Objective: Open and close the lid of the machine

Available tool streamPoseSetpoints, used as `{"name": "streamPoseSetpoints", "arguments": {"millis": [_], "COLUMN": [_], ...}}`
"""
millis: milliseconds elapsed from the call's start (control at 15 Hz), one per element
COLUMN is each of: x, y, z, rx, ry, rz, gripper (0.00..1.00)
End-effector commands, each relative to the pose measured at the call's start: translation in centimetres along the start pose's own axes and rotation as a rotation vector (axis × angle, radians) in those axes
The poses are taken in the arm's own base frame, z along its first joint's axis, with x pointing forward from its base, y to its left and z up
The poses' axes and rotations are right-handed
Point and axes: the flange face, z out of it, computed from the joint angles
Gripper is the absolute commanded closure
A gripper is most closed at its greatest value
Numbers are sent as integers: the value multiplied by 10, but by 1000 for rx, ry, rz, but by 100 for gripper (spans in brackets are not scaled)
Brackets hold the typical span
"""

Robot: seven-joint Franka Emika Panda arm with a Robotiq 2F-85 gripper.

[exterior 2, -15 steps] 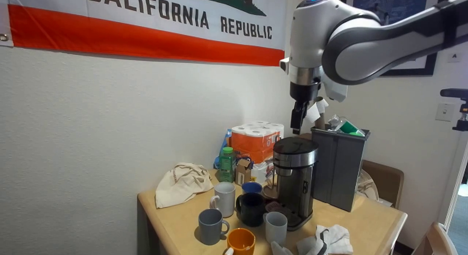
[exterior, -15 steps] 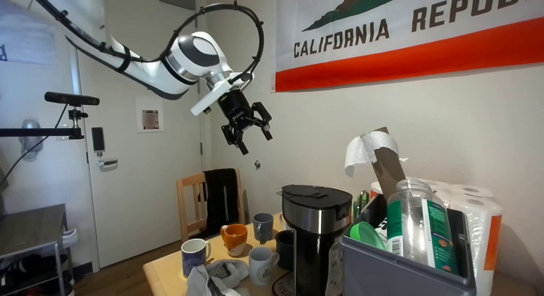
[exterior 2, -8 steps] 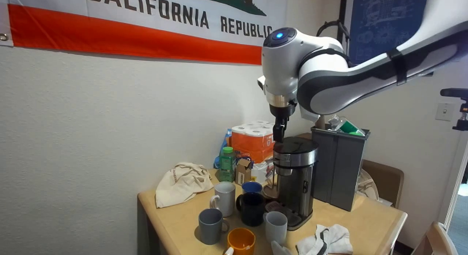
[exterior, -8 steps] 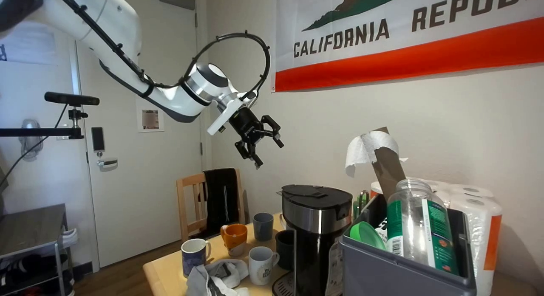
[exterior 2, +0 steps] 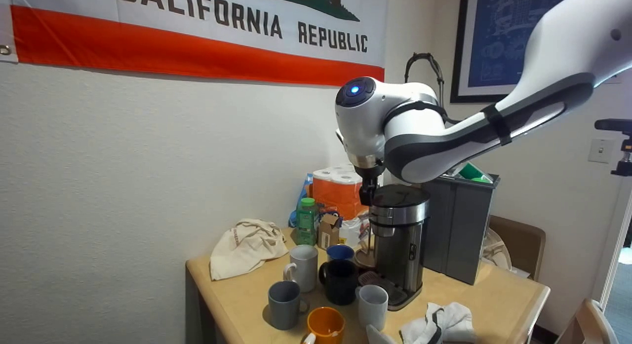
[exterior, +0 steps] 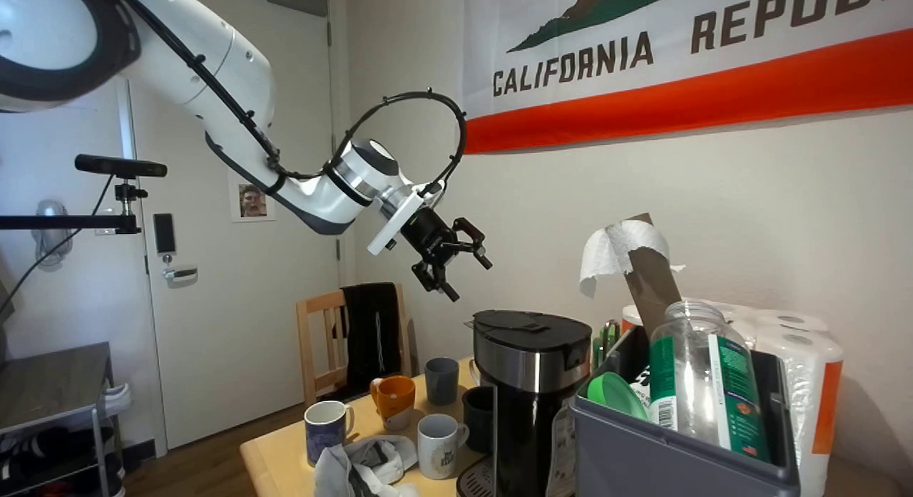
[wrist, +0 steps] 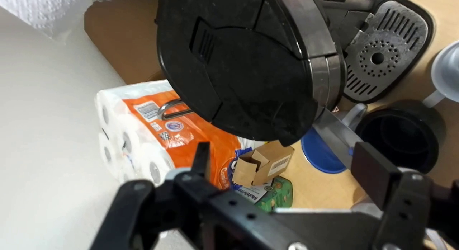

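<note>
- Lid (wrist: 247, 78): closed; at 11 o'clock from gripper (wrist: 285, 158), wrist view.
- Edge tab (wrist: 288, 133): nearest the gripper; probable lifting point.
- Fingers (wrist: 373, 174): spread wide, holding nothing.

Arm (exterior: 314, 201) slants downward; hand (exterior: 471, 280) tilted, fingers (wrist: 373, 174) spread apart.

In an exterior view, your pincer (exterior 2: 367, 200) hangs left of the lid (exterior 2: 401, 196) atop the machine (exterior 2: 398, 250); on the bench (exterior 2: 498, 304), mugs (exterior 2: 338, 285) cluster to the machine's left and front, a bin (exterior 2: 455, 230) stands behind at right, and a cloth (exterior 2: 247, 250) lies far left.
</note>
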Motion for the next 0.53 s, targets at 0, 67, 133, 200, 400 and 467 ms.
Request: {"name": "streamPoseSetpoints", "arguments": {"millis": [0, 67, 133, 200, 400, 467], "x": [9, 10, 10, 10, 8, 7], "y": [-4, -6, -7, -9, -12, -11], "z": [11, 15, 19, 22, 31, 33], "rx": [-46, -51, -55, -59, -68, -74], "ry": [3, 0, -5, -11, -25, -28], "rz": [25, 30, 34, 40, 61, 68], "gripper": [0, 0, 0, 0, 0, 0]}}
